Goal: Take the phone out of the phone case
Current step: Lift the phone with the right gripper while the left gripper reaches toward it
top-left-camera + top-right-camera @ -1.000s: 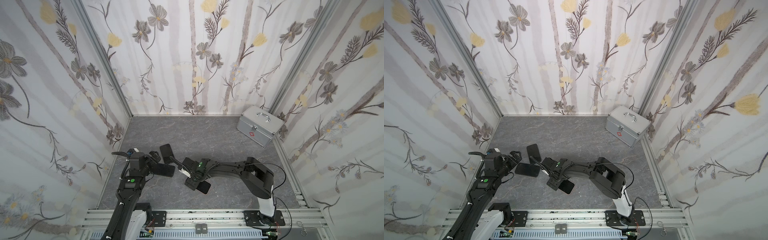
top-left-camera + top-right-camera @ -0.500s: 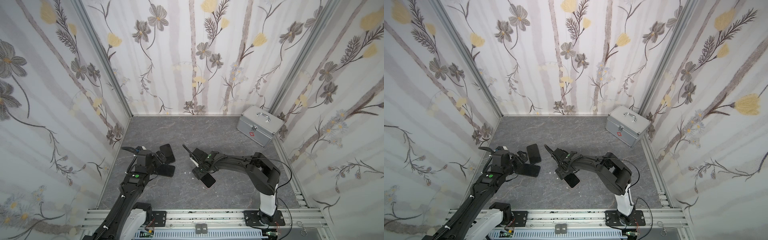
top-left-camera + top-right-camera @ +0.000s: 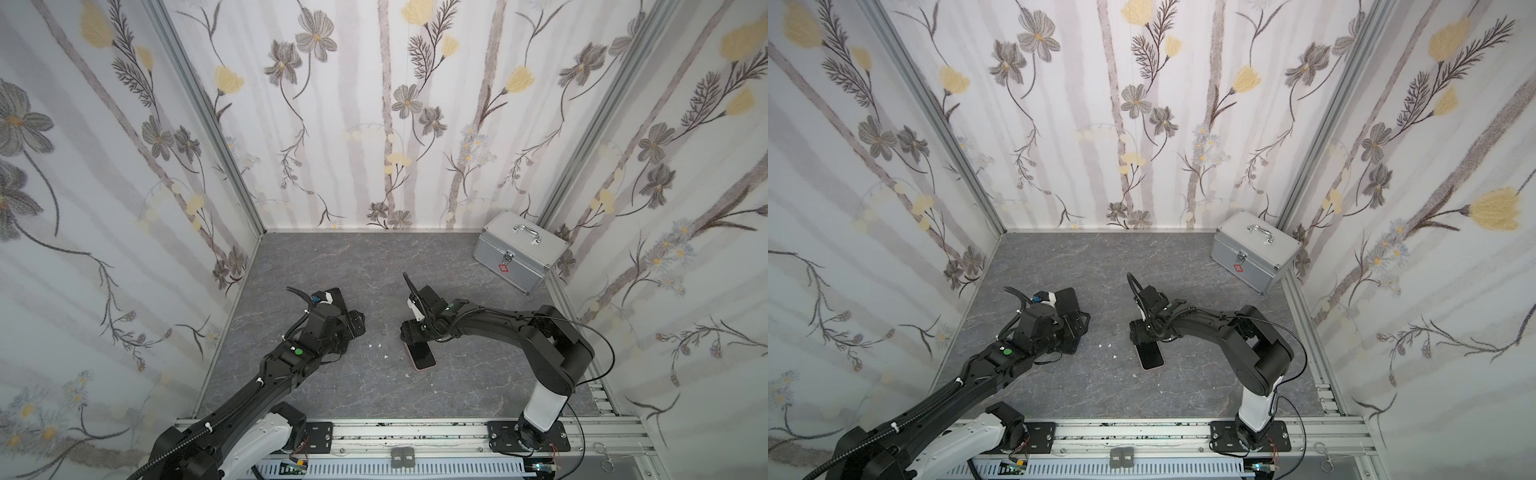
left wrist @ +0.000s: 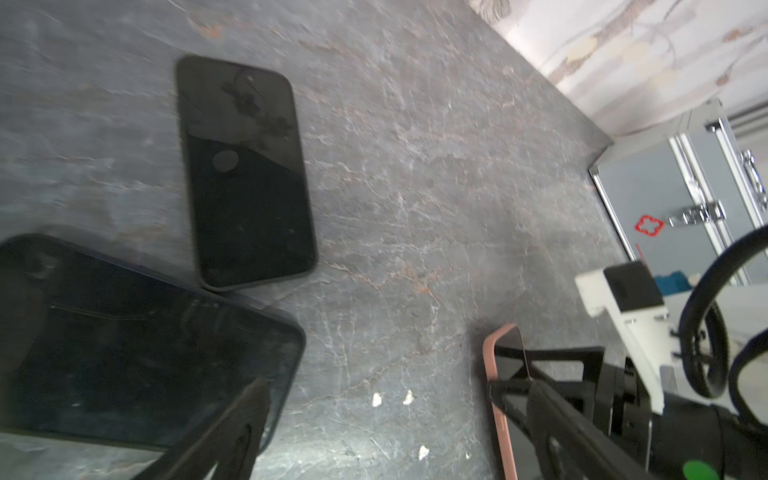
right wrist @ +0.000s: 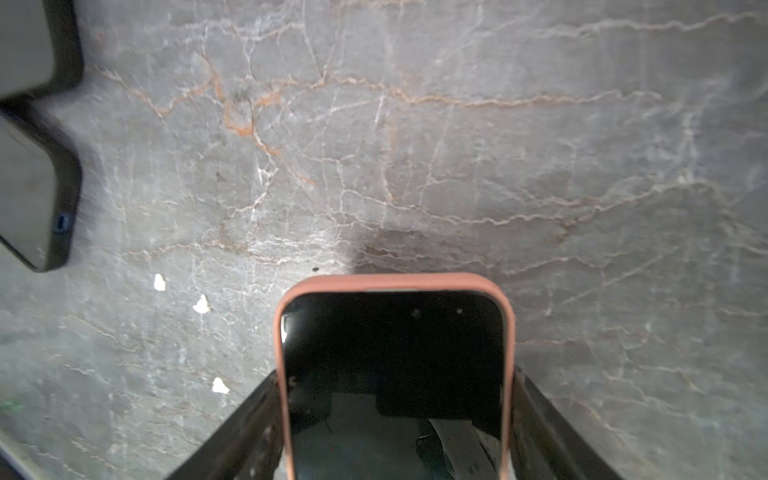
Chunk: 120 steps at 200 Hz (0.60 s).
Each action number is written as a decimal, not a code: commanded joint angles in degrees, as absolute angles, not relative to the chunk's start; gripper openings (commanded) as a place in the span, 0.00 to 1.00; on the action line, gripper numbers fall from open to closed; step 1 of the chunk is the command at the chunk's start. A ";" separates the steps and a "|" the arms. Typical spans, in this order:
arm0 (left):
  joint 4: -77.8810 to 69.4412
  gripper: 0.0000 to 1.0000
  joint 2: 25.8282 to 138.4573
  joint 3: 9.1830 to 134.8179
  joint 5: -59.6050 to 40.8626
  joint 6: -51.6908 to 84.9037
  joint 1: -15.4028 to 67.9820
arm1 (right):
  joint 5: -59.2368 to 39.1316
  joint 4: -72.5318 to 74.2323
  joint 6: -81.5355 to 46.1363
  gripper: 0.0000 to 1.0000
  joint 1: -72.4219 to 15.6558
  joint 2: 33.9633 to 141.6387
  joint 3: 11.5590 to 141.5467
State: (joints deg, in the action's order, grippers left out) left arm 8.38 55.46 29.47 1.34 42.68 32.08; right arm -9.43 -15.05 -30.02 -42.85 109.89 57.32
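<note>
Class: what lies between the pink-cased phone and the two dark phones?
Three small white scraps on otherwise bare table; clearest in the right wrist view, also in both top views.

The phone (image 5: pixel 395 374) is dark and glossy, its unlit screen facing up, seated inside a salmon-pink phone case (image 5: pixel 392 282) whose rounded rim frames its visible end. Both are held by the right gripper low over the grey marbled tabletop (image 3: pixel 374 270), slightly right of centre.
</note>
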 commanded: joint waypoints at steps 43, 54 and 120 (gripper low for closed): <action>-11.38 0.99 67.98 29.31 -1.28 46.14 44.87 | -22.90 7.08 -49.60 0.63 -34.74 101.86 40.57; -15.17 0.98 70.17 28.70 -2.72 46.97 46.15 | -24.11 10.24 -52.18 0.63 -33.64 101.16 38.10; -21.34 0.88 83.83 34.29 -5.52 46.07 53.84 | -28.10 22.38 -60.79 0.59 -30.41 100.45 30.32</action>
